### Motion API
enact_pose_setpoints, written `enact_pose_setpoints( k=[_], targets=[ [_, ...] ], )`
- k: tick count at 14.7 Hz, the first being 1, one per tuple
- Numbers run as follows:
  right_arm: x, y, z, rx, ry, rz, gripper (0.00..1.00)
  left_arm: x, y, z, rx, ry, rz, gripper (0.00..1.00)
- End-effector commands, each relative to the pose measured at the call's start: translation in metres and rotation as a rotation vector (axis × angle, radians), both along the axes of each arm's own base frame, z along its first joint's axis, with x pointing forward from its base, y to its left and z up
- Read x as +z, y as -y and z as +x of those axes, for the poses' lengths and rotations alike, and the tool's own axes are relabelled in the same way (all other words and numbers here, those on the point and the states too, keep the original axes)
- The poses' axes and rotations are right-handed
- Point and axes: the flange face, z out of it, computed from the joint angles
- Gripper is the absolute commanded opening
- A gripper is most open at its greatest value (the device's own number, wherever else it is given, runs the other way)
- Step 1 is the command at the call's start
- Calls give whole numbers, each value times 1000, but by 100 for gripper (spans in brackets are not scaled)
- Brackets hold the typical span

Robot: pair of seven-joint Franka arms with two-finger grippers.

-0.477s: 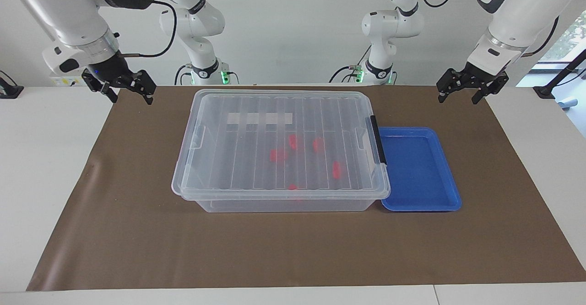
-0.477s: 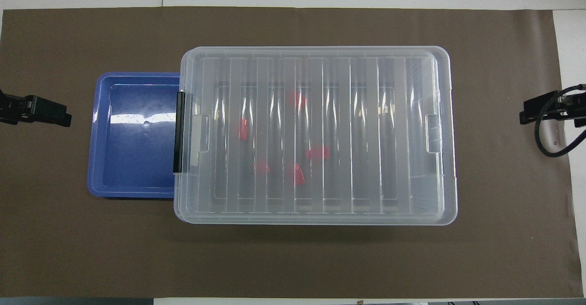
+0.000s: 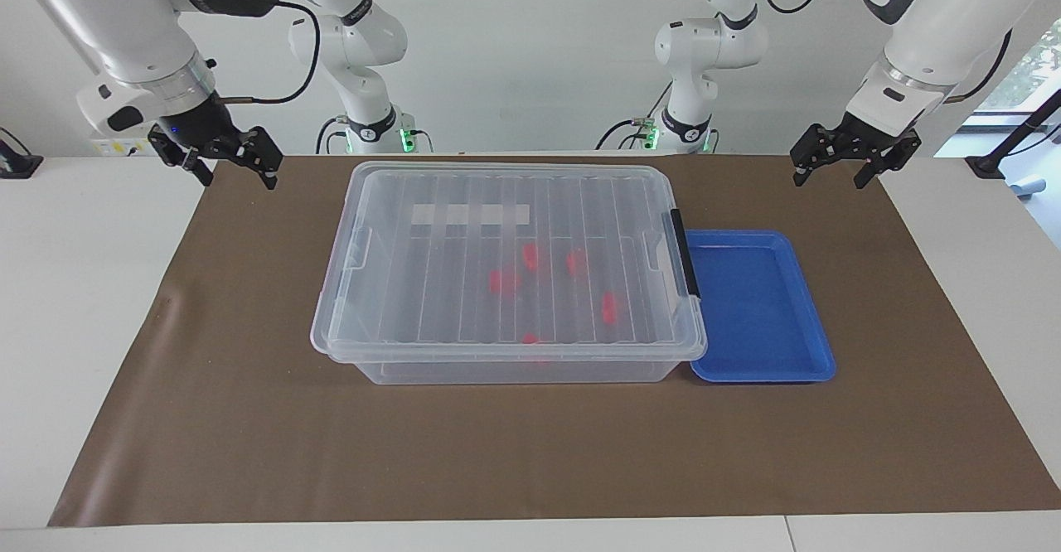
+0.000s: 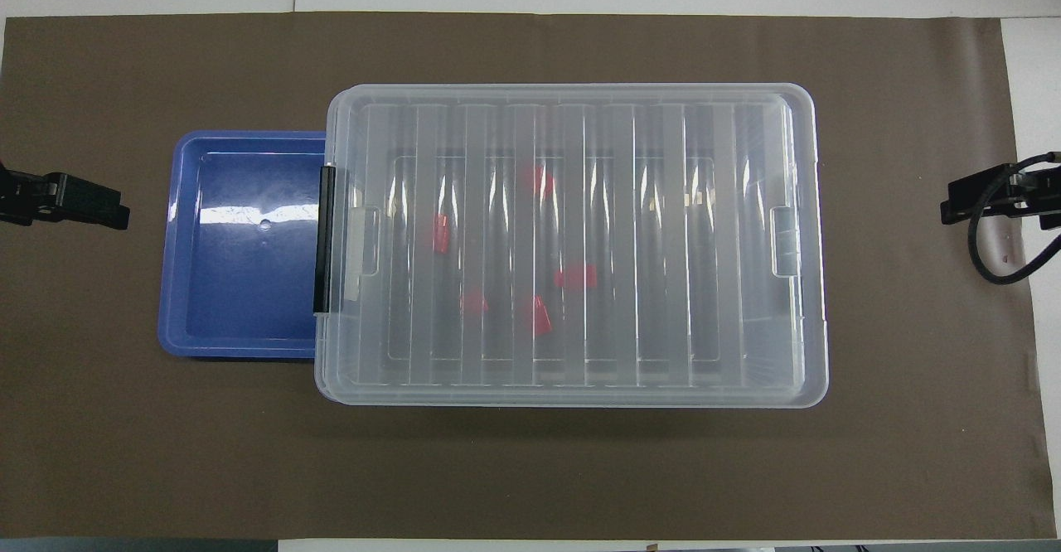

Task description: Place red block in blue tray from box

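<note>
Red blocks [image 3: 610, 307], small bright plastic pieces, lie inside the large clear plastic box [image 3: 509, 266] under its ribbed lid, between my two sets of jaws. My left jaws [image 3: 835, 167] and right jaws [image 3: 234, 170] both stand wide, holding and touching nothing, raised over the brown mat's ends. My shallow blue plastic tray [image 3: 758, 305] sits against the box, toward my left jaws. Nothing has shifted since half a second ago.

White jointed arms, black cables, black two-finger grippers.
</note>
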Motion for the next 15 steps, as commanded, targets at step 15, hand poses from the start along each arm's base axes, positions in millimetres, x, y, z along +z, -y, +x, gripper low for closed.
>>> enact_pose_setpoints(
  k=[15],
  targets=[
    [-118, -93, 18, -33, 96, 20, 100, 3, -3, -5, 0, 1, -4, 100]
  ],
)
